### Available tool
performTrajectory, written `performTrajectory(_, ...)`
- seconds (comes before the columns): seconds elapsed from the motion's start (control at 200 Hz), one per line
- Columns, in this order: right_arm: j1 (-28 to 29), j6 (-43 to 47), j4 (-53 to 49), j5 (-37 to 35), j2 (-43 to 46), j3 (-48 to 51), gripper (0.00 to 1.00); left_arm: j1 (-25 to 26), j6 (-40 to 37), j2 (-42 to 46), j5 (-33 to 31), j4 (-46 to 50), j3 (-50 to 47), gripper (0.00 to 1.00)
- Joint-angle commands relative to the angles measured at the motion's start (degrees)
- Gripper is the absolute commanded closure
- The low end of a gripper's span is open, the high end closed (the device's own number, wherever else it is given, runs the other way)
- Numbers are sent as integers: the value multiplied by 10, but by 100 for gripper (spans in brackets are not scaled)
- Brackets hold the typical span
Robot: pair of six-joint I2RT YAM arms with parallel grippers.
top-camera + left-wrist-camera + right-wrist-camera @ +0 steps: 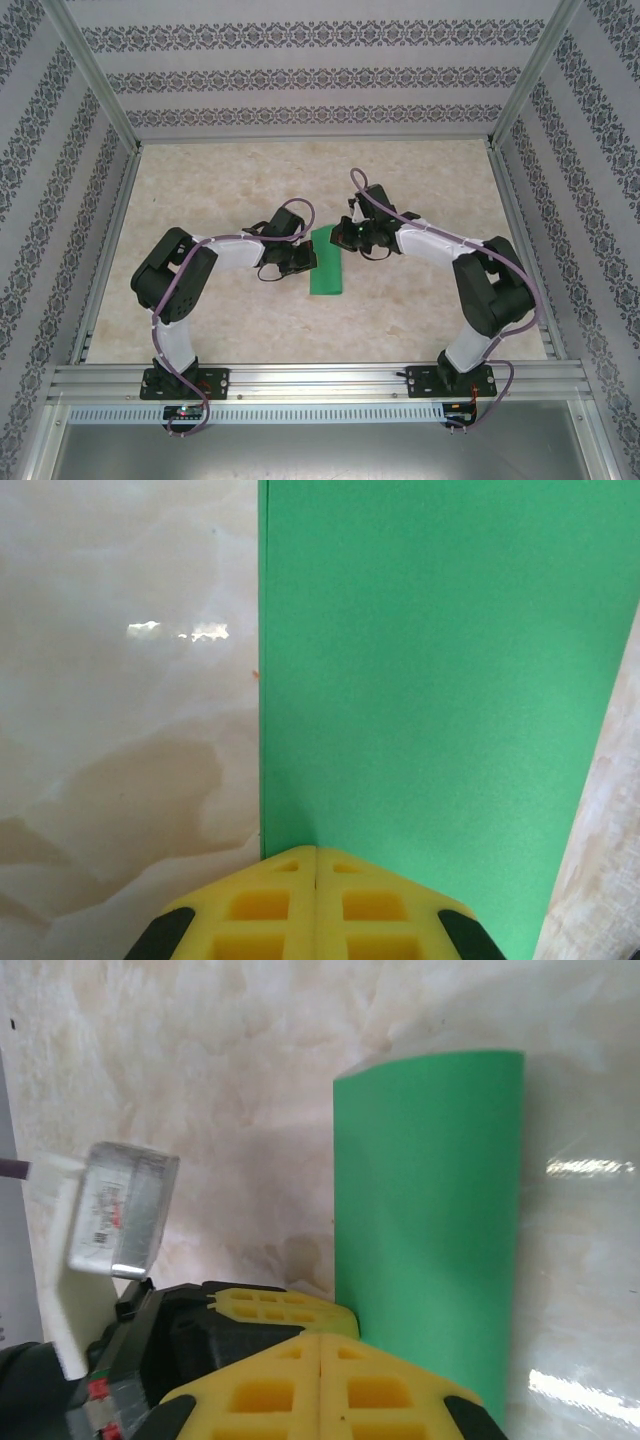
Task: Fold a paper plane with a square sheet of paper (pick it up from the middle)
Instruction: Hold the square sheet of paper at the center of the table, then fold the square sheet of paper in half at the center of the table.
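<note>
The bright green sheet of paper (326, 262) lies loosely folded over mid-table as a narrow upright rectangle, about half as wide as it is long. My left gripper (305, 262) is at its left edge. In the left wrist view the yellow fingertips (300, 865) are pressed together, their tip over the near edge of the sheet (430, 680), and nothing shows between them. My right gripper (346, 236) is at the sheet's upper right. Its jaws are also shut (320, 1338), tip beside the paper (430, 1210), which runs on behind one finger. The left gripper's fingers (275, 1305) show just beyond.
The marble-patterned tabletop (220, 190) stretches all round the paper. Aluminium rails (320, 380) frame the near edge and the sides, and patterned walls enclose the cell. The left wrist's camera housing (115, 1210) sits close to the right gripper.
</note>
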State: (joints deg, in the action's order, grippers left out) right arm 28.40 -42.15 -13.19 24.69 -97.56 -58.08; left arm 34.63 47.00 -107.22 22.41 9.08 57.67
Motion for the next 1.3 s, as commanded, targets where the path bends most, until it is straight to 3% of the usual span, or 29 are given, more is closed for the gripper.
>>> performTrajectory(0.0,3,-4,34,31,-25,8,95,8,-10,-21,-13,30,5,100)
performTrajectory(0.809,-17,42,33,-10,-109,64,88,8,-21,-27,-15,44,7,100)
performTrajectory(1.119,-16,39,49,37,-7,78,85,8,-24,-28,-13,45,6,100)
performTrajectory(1.294,2,11,80,50,-14,96,85,8,-25,-31,-13,47,11,100)
